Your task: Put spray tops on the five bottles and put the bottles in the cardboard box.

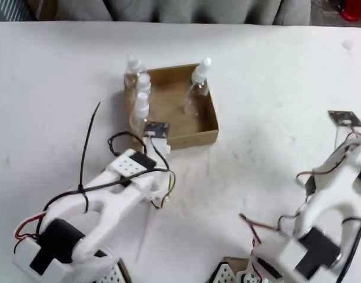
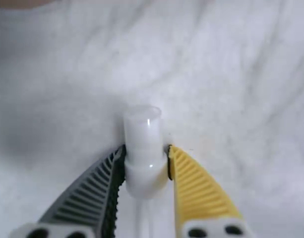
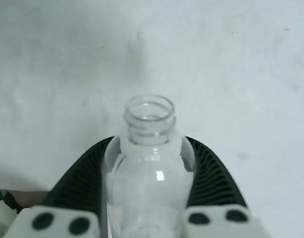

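Near the tabletop's [image 1: 274,71] right edge, your right jaws are clenched around a clear bottle [image 3: 149,163] with an open neck. Your left jaws grasp a white spray top [image 2: 142,148] by its collar, and that arm's tip sits beside the cardboard box's [image 1: 195,137] near wall. The box sits mid-tabletop. Inside it, three capped bottles [image 1: 139,103] line the left wall and a fourth [image 1: 198,85] stands in the far right corner.

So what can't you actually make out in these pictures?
Right wrist view: the base of the open bottle, cut off by the picture's edge.
Left wrist view: the spray top's lower end, cut off likewise, inside the left gripper.
High view: the bottles along the cardboard box's left wall overlap and blur, so their count is unsure.
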